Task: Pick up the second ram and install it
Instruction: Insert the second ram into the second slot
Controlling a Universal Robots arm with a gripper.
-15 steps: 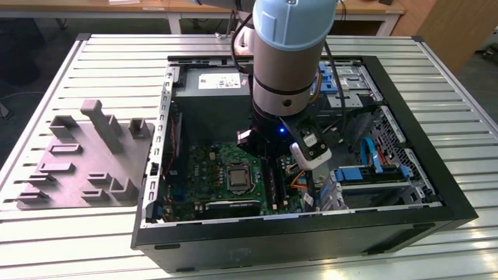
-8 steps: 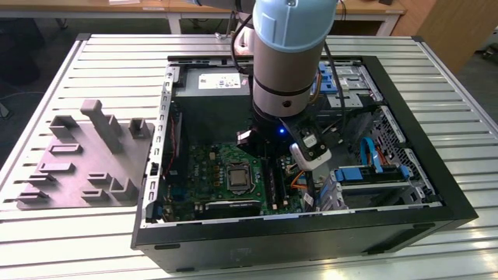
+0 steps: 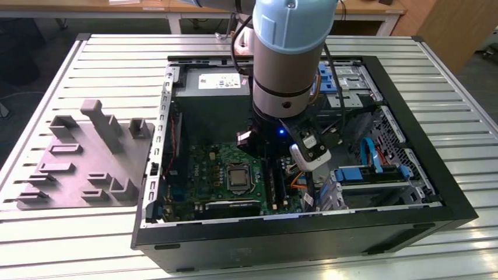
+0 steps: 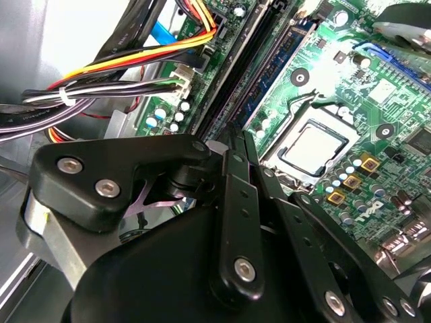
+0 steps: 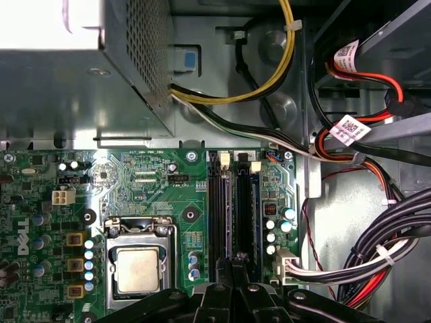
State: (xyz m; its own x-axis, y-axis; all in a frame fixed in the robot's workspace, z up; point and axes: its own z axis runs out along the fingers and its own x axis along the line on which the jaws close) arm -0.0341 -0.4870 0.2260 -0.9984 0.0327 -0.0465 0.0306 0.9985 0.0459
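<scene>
Second ram (image 4: pixel 279 64) upright in slot, pincer (image 4: pixel 237 132) near

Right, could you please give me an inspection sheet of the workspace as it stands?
Surface: slatted metal table bearing an open computer case.
Job's things: a blue-black memory stick with chips stands upright beside the processor socket; whether it is the second one, cannot tell.
Clutter: grey fixture tray at the exterior view's left of the case.
Gripper: gripper low over the memory slots.
Cables: bundled wires, tied, beside the board.
Surroundings: wooden benches behind.
</scene>
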